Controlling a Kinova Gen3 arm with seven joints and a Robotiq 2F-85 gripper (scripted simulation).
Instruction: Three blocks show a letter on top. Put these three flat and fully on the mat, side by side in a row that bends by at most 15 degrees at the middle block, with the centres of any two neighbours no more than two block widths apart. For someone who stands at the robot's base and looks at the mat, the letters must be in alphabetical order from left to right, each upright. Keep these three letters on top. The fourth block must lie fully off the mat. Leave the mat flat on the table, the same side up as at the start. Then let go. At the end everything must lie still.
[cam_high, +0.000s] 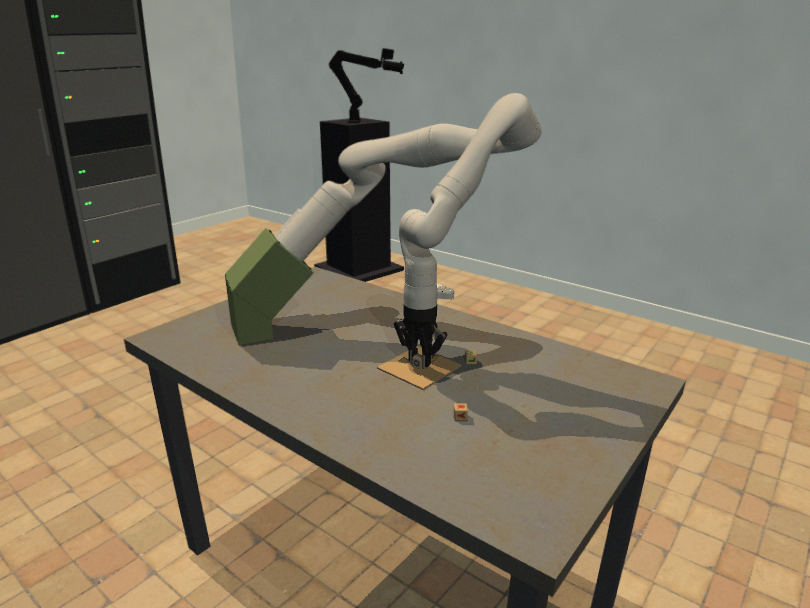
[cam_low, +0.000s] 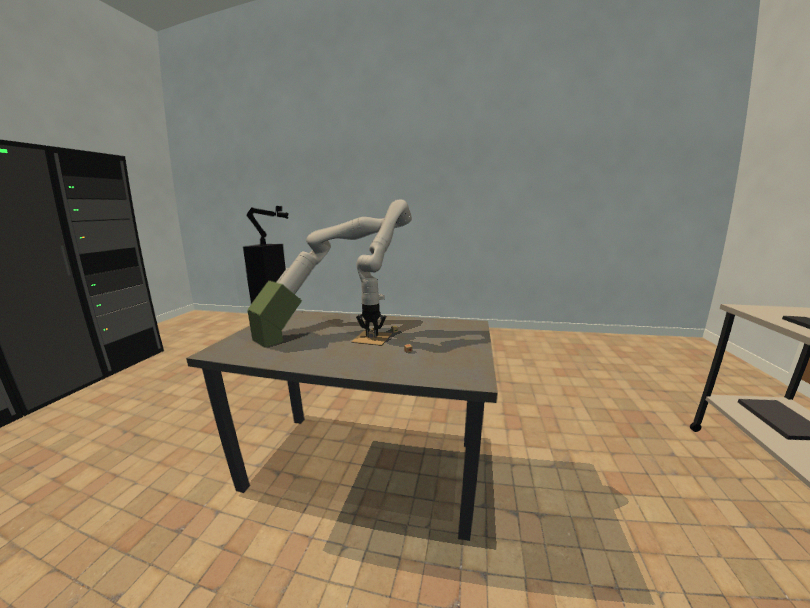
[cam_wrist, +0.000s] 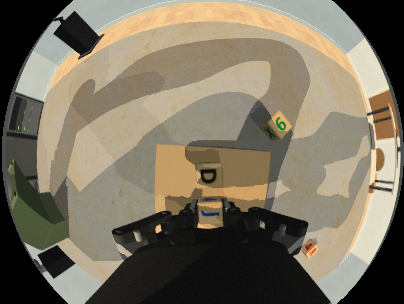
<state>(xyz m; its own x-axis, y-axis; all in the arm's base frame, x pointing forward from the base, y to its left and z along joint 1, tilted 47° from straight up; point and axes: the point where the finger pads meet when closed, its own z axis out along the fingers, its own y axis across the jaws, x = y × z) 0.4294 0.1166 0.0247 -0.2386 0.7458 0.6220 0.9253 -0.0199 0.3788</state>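
Wrist view: pincer (cam_high: 419, 358) (cam_low: 372, 335) (cam_wrist: 210, 206), fingers barely apart around the J block (cam_high: 417, 361) (cam_wrist: 210, 215); an off-line lift could drag it towards the D block (cam_wrist: 208, 175) at twelve o'clock, clearance seemingly slight.

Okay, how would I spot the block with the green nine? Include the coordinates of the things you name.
On the table (cam_high: 314, 418) (cam_low: 340, 369), find the tan mat (cam_high: 418, 380) (cam_low: 366, 340) (cam_wrist: 175, 165). Just off its edge sits the block (cam_high: 471, 356) (cam_wrist: 278, 125). Its top shows a green nine or six; the other blocks' tops show black, blue or red.
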